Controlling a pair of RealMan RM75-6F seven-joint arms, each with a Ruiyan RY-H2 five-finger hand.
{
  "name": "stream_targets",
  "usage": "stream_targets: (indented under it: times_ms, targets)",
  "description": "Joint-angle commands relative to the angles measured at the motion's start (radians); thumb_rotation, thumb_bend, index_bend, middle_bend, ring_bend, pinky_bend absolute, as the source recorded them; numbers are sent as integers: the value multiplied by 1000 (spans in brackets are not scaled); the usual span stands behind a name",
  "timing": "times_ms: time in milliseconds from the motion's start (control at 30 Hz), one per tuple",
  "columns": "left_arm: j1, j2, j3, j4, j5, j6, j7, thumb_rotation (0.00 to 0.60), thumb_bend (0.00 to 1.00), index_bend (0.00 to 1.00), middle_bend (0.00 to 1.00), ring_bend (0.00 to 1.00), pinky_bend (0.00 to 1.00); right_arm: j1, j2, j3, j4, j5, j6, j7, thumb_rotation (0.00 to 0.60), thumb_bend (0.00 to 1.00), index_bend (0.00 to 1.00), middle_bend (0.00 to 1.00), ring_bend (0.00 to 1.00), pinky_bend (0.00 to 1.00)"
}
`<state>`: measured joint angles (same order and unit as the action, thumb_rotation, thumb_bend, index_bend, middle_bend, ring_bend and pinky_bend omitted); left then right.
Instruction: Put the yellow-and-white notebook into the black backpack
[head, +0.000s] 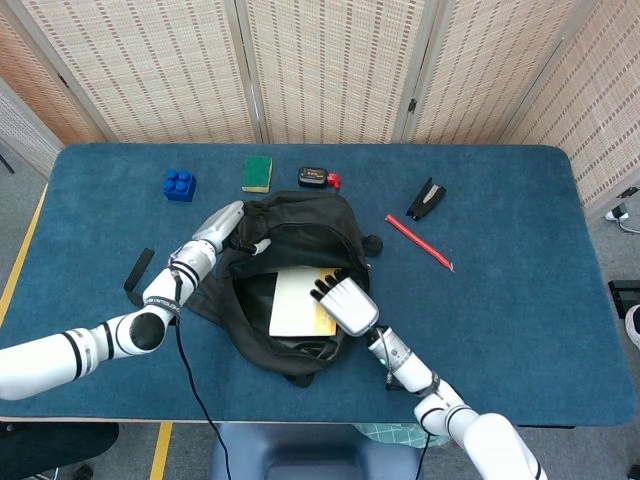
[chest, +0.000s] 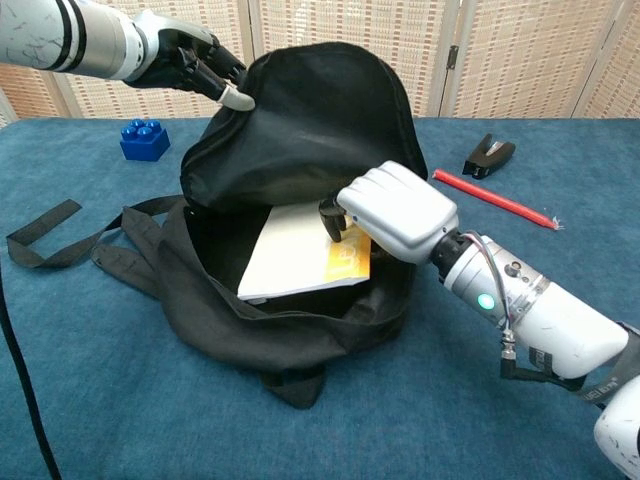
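Observation:
The black backpack (head: 300, 232) (chest: 300, 130) lies open in the middle of the blue table. My left hand (head: 222, 226) (chest: 190, 62) grips its upper flap and holds it raised. The yellow-and-white notebook (head: 298, 303) (chest: 296, 252) sits tilted inside the opening, its yellow corner nearest my right hand (head: 342, 300) (chest: 395, 210). That hand's fingers curl over the notebook's yellow edge and press on it. The notebook's far end is hidden under the flap.
A blue brick (head: 179, 185) (chest: 145, 139), green sponge (head: 257, 172) and small black-and-red device (head: 316, 178) lie behind the bag. A red pencil (head: 419, 242) (chest: 492, 198) and black clip (head: 426, 198) (chest: 489, 154) lie to the right. A strap (head: 137, 276) (chest: 40, 226) trails left.

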<state>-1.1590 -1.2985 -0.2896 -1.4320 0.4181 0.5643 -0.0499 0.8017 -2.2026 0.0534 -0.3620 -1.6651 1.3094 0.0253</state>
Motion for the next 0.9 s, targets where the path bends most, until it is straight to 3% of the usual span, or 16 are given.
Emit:
stream_targets:
  times_ms: [33, 267, 433, 800, 900]
  targets:
    - [0, 2, 0, -1, 0, 0, -2, 600, 448, 594, 217, 136, 0, 22, -22, 10, 31, 11, -20, -26, 600, 457, 904, 504, 493, 458]
    - [-4, 6, 0, -10, 1, 2, -8, 600, 448, 594, 217, 136, 0, 56, -63, 16, 81, 27, -63, -70, 600, 457, 904, 504, 491, 455]
    - [-7, 8, 2, -18, 1, 6, -8, 600, 448, 593, 216, 136, 0, 66, -66, 28, 59, 45, -58, -73, 600, 457, 897, 488, 479, 444]
    - [-5, 13, 7, -19, 1, 6, -16, 600, 448, 583, 210, 128, 0, 5, -6, 10, -96, 54, -30, -67, 600, 451, 405, 299, 364, 347]
    - [-5, 15, 7, -22, 2, 7, -17, 600, 448, 582, 208, 126, 0, -7, 28, 8, -159, 60, -41, -93, 600, 354, 291, 237, 327, 308]
